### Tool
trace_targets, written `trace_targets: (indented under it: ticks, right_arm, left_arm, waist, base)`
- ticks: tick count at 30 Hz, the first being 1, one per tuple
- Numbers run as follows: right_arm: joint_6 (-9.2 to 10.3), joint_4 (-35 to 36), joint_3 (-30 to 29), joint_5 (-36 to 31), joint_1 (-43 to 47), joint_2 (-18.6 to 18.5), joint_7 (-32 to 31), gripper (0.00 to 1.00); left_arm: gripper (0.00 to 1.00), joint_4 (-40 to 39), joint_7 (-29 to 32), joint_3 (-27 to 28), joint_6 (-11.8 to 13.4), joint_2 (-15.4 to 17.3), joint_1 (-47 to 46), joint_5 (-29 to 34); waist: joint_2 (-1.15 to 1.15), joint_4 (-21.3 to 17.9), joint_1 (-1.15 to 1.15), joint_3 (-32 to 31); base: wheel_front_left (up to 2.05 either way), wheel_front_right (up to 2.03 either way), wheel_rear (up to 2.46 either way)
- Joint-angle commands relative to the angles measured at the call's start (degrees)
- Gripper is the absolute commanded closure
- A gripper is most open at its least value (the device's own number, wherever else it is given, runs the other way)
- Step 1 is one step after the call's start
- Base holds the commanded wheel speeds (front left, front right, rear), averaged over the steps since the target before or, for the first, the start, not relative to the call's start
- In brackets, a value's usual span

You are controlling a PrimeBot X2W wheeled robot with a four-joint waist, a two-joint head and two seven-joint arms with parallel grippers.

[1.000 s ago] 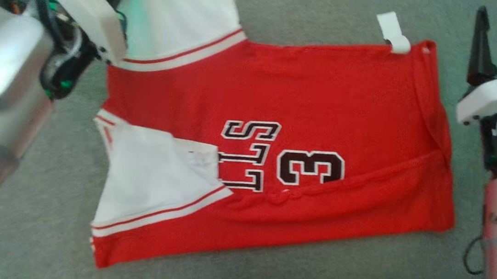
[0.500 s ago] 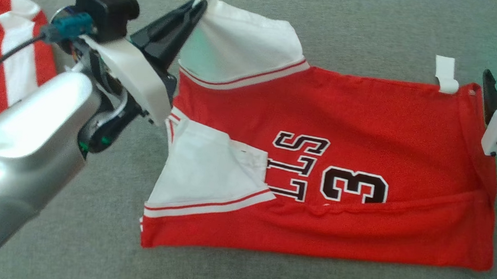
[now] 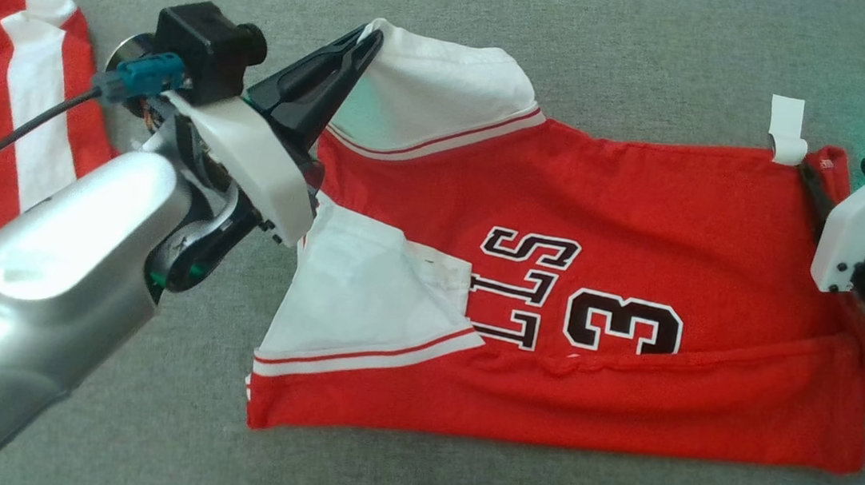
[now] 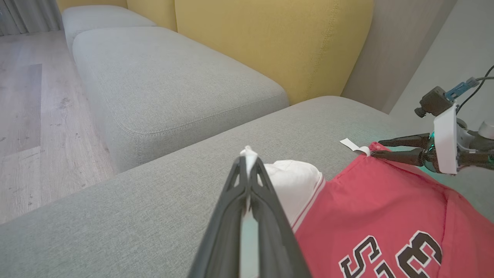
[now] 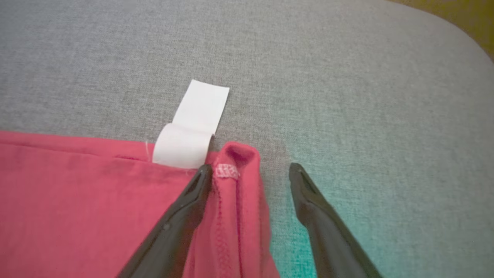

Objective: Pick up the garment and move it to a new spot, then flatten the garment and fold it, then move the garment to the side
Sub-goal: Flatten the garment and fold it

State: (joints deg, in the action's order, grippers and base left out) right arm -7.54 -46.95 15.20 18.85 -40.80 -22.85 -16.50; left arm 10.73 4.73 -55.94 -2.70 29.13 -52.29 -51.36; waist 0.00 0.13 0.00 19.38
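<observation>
The left claw [image 3: 372,34] is formed of two long, black, tapering fingers, and the same build is seen on the right claw [image 5: 250,170]. Each is backed by a white curved plate [image 3: 248,159]. A black boxy camera [image 3: 199,49] is fitted to the left plate, with a teal plug [image 3: 146,72] and a thin black cable [image 3: 35,124] attached. The forearm [image 3: 49,291] is cased in smooth silver, and small green lights [image 3: 192,272] are seen at the wrist

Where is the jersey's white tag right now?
In the head view the white tag sticks out from the far right corner of the jersey onto the grey cushion, beside the open right gripper.
</observation>
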Motion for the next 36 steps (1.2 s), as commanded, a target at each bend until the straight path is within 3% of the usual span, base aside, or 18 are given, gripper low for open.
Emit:
trace_targets:
  ticks: [1, 4, 5, 6, 15, 21, 28, 36]
  right_arm:
    - [0.05, 0.95, 1.25, 0.5, -1.31, -1.38, -0.45, 0.0]
    - [0.05, 0.23, 2.4, 2.16, -1.61, -1.71, -0.8, 0.0]
    - [0.05, -0.03, 2.84, 2.77, -1.69, -1.74, -1.12, 0.42]
    - [0.05, -0.2, 3.24, 3.29, -1.82, -1.84, -1.27, 1.0]
    - [0.05, 0.22, 2.17, 6.7, -6.22, -1.74, 5.61, 1.0]
    - [0.05, 0.92, 1.95, 9.34, -11.51, -1.12, 8.92, 1.0]
    - [0.05, -0.48, 1.3, 10.82, -17.5, -0.47, 12.33, 1.0]
    - [0.05, -3.6, 1.55, 12.62, -22.22, 1.54, 17.93, 1.0]
  left_arm:
    - [1.0, -1.46, 0.17, 2.24, 0.31, 2.41, -1.7, 0.4]
    - [1.0, -1.36, 0.18, 2.21, 0.41, 2.32, -1.96, 0.47]
    - [1.0, -1.29, 0.16, 2.18, 0.43, 2.27, -2.02, 0.51]
    - [1.0, -1.17, 0.12, 2.15, 0.44, 2.26, -2.05, 0.55]
    - [1.0, 2.42, -1.66, 3.65, 1.19, 2.75, -2.83, 0.42]
    - [1.0, 7.55, -2.9, 5.72, 0.33, 2.77, -7.33, 0.59]
    - [1.0, 16.44, -6.36, 7.82, -0.85, 0.49, -15.21, 2.15]
    - [1.0, 26.6, -11.22, 8.16, -2.76, -4.22, -22.17, 3.31]
  waist:
    - [0.0, -0.02, 0.0, 0.11]
    - [0.0, 0.08, 0.0, 0.37]
    - [0.0, 0.11, 0.0, 0.42]
    - [0.0, 0.12, 0.0, 0.46]
    - [0.0, -0.31, 0.0, 0.23]
    - [0.0, -1.14, 0.0, 1.65]
    - [0.0, -1.72, 0.0, 3.75]
    - [0.0, -2.13, 0.0, 4.83]
  base:
    - [0.0, 0.0, 0.0]
    - [0.0, 0.0, 0.0]
    - [0.0, 0.0, 0.0]
    - [0.0, 0.0, 0.0]
    - [0.0, 0.0, 0.0]
    - [0.0, 0.0, 0.0]
    - [0.0, 0.0, 0.0]
    - [0.0, 0.0, 0.0]
